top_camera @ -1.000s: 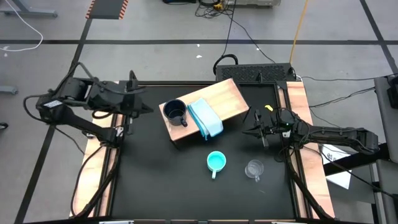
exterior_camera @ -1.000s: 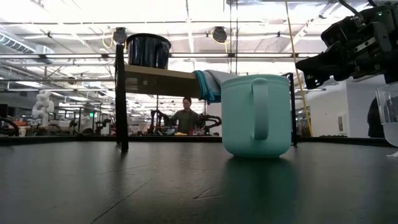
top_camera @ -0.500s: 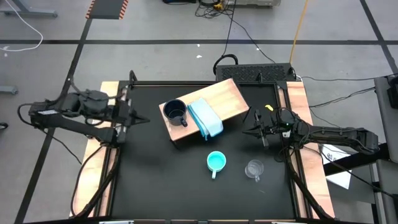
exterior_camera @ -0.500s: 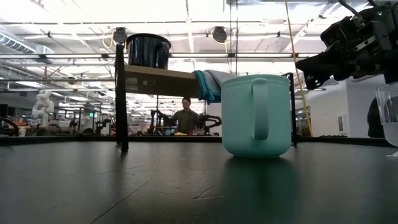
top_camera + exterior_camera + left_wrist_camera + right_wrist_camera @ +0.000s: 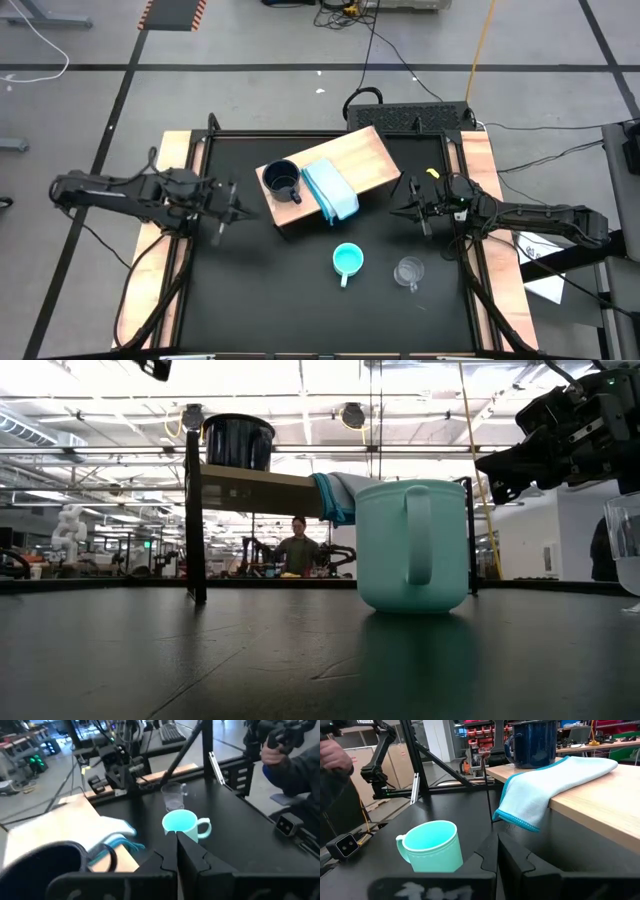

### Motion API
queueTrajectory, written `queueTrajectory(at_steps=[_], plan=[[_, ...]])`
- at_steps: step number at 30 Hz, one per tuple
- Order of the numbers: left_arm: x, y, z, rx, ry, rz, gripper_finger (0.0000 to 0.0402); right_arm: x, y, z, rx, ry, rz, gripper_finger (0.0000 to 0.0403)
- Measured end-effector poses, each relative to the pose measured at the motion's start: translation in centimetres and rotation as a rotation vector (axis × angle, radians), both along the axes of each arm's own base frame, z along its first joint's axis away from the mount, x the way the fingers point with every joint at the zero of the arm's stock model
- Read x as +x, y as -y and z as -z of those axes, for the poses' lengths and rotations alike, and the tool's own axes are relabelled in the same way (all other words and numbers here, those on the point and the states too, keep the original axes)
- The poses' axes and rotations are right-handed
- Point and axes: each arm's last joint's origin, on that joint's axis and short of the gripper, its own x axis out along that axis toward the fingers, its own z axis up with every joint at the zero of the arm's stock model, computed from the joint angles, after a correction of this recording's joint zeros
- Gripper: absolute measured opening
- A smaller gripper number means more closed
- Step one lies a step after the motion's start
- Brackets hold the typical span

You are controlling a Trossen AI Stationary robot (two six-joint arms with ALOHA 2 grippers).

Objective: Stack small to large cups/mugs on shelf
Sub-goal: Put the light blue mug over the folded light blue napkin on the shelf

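Note:
The tan wooden shelf (image 5: 355, 160) stands on dark legs on the black table. The navy mug (image 5: 281, 180) stands upright on the shelf's left end; it also shows in the low view (image 5: 238, 440). The turquoise cup (image 5: 347, 260) and the clear glass mug (image 5: 408, 271) stand upright on the table near of the shelf. My left gripper (image 5: 238, 212) is shut and empty, left of the shelf, and points toward it (image 5: 176, 845). My right gripper (image 5: 395, 211) is shut and empty, right of the shelf, above the table (image 5: 497, 845).
A pale blue cloth (image 5: 330, 190) lies on the shelf beside the navy mug, and its edge hangs over the shelf's near side (image 5: 520, 810). A person (image 5: 298, 545) stands in the room behind the table. Wooden strips (image 5: 478, 160) line the table's left and right sides.
My left gripper has gone toward the table's near edge, along the left side of the shelf, staying shut. My right arm, the cups and the shelf have kept still.

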Motion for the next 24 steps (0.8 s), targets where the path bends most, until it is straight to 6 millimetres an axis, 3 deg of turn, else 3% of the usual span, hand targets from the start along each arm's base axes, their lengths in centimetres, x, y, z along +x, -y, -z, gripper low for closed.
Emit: queueTrajectory(at_steps=[11, 24], plan=[[-0.4, 0.5, 2.1, 0.04, 0.0, 0.095, 0.0, 0.0, 0.0, 0.1, 0.002, -0.007, 0.0, 0.0], [-3.5, 0.2, 5.2, -0.013, 0.118, 0.095, 0.0, 0.0, 0.0, 0.1, 0.002, -0.006, 0.0, 0.0]])
